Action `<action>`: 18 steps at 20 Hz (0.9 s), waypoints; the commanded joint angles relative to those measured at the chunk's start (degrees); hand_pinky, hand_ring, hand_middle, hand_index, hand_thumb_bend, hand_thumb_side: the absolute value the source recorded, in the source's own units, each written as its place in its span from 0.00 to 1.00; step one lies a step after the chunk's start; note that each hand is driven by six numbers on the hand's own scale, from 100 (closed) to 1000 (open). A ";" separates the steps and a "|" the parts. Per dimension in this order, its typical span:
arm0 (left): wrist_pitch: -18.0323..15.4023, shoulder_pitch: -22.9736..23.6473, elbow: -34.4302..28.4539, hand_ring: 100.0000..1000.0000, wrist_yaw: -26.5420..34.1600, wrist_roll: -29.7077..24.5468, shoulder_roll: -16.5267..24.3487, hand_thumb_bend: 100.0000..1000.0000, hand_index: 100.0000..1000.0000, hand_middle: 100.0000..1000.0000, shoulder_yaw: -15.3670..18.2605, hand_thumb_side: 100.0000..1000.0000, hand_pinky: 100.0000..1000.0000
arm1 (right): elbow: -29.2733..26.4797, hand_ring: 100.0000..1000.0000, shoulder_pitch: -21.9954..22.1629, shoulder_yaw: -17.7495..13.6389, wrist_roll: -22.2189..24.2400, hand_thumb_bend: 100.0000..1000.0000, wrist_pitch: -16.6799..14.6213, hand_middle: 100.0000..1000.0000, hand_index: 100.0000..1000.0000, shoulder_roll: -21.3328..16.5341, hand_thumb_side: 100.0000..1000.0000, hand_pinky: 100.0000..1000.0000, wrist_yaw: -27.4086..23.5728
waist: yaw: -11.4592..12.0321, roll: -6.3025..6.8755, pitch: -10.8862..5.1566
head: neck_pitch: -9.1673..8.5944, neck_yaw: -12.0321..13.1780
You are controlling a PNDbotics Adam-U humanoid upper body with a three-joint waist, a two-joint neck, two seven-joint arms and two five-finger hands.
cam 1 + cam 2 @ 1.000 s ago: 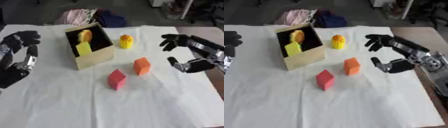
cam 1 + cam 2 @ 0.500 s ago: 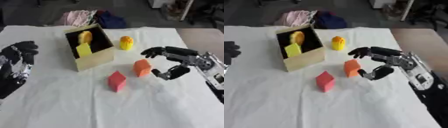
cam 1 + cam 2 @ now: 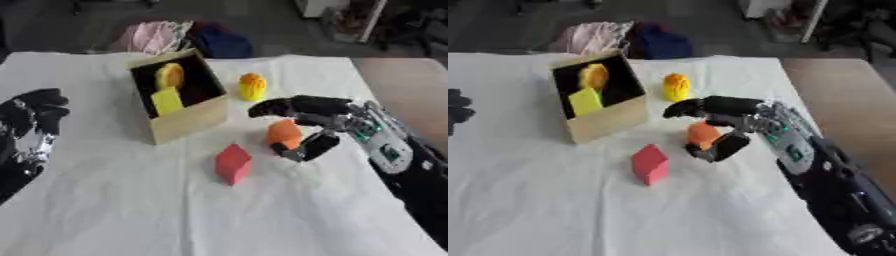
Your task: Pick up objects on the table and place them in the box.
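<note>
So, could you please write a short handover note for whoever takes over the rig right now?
Right hand: around the orange block, fingers above it, thumb below; whether it grips yet I cannot tell.
Left hand: idle at the left edge, fingers curled, holding nothing.
Box: open, already holds a yellow block and an orange-yellow round piece.
Still on the table: the orange block, a red block in front of the box, a yellow piece to the box's right.
Left to do: close on and box the orange block, then the red block and yellow piece.
</note>
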 commanded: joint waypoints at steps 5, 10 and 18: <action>-0.06 -0.75 -1.13 0.71 0.16 -0.61 0.43 0.00 0.84 0.68 0.30 0.60 0.77 | 0.56 0.91 -1.49 1.22 4.44 0.00 -5.71 0.94 1.00 0.94 0.17 0.87 2.70 | 0.29 -0.66 0.08 | -0.55 -0.47; -0.01 -0.78 -1.13 0.71 0.09 -1.15 0.34 0.00 0.84 0.68 0.21 0.61 0.77 | -0.75 0.92 -1.45 2.56 6.02 0.00 -7.57 0.95 1.00 1.19 0.19 0.88 3.76 | 0.15 -0.65 0.01 | -0.50 -0.52; -0.01 -0.73 -1.13 0.71 -0.02 -1.48 0.13 0.00 0.84 0.68 0.22 0.61 0.77 | -2.05 0.91 -0.88 4.47 8.52 0.00 -9.33 0.93 1.00 2.06 0.20 0.88 3.97 | 0.10 -0.69 0.03 | -0.57 -0.54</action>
